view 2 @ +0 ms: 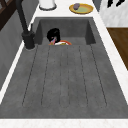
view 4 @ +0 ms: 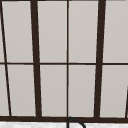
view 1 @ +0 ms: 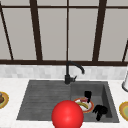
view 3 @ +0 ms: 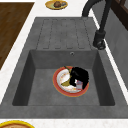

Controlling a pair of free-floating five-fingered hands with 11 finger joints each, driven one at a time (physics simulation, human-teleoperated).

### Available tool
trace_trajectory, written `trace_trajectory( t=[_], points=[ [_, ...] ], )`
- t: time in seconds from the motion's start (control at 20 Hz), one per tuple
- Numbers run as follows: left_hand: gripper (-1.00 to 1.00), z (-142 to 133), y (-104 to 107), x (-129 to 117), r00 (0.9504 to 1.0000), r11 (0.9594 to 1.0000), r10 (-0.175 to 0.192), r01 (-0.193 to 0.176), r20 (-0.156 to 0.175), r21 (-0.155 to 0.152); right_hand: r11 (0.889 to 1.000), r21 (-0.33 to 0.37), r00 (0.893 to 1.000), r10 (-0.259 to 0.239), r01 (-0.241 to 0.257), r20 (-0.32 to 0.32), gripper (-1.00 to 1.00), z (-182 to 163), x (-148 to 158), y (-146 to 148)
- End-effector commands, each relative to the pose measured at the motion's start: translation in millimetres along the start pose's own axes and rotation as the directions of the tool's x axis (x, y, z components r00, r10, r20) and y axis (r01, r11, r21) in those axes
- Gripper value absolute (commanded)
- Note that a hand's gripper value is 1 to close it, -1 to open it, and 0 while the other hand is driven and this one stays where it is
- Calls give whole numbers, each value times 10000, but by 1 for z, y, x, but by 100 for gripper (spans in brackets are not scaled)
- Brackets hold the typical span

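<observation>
Red-rimmed plate (view 1: 88,108) lies under the left hand (view 1: 87,95), fingers unclear.

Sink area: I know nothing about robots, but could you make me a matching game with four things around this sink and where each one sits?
Things:
1. red-rimmed plate
2. black faucet
3. yellow plate with brown food
4. white container

Places:
A. on the sink's back rim, below the window
B. on the counter right of the sink, towards the wall
C. on the floor of the sink basin
D. on the counter left of the sink

Pairs: 1-C, 2-A, 3-D, 4-B
</observation>
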Motion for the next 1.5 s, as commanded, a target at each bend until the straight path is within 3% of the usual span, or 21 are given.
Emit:
trace_trajectory(
  t=[0.0, 0.05, 0.1, 0.15, 0.25, 0.35, 0.5, 0.7, 0.8, 0.95, 1.25, 1.45],
  points=[
    [100, 5, -4, 3, 9916, 9958, -883, 903, 942, -173, 10000, 0, 10000, 0, 0, 0, 0, 0, 0, 0],
    [100, 6, -1, 8, 9930, 9964, -754, 786, 911, -321, 10000, 0, 10000, 0, 0, 0, 0, 0, 0, 0],
    [-100, 5, -1, 15, 9944, 9971, -650, 681, 830, -338, 10000, 0, 10000, 0, 0, 0, 0, 0, 0, 0],
    [-100, 1, -3, 22, 9975, 9990, -453, 453, 533, 22, 10000, 0, 10000, 0, 0, 0, 0, 0, 0, 0],
    [-100, 2, 6, 31, 9971, 9975, -680, 674, 335, 191, 10000, 0, 10000, 0, 0, 0, 0, 0, 0, 0],
    [-100, 3, 15, 34, 9987, 9995, -315, 313, 398, 62, 10000, 0, 10000, 0, 0, 0, 0, 0, 0, 0],
    [-100, 7, 30, 39, 9975, 9998, -113, 125, 699, -163, 10000, 0, 10000, 0, 0, 0, 0, 0, 0, 0],
    [-100, 10, 53, 48, 9963, 9994, 306, -291, 803, -201, 10000, 0, 10000, 0, 0, 0, 0, 0, 0, 0],
    [-100, 16, 59, 51, 9946, 9999, 146, -138, 1028, -84, 10000, 0, 10000, 0, 0, 0, 0, 0, 0, 0],
    [-100, 22, 70, 55, 9929, 9997, 79, -51, 1185, -239, 10000, 0, 10000, 0, 0, 0, 0, 0, 0, 0],
    [-100, 28, 87, 72, 9968, 9996, 244, -231, 767, -179, 10000, 0, 10000, 0, 0, 0, 0, 0, 0, 0],
    [-100, 36, 94, 87, 9977, 9999, 62, -56, 673, -84, 10000, 0, 10000, 0, 0, 0, 0, 0, 0, 0]
  ],
)
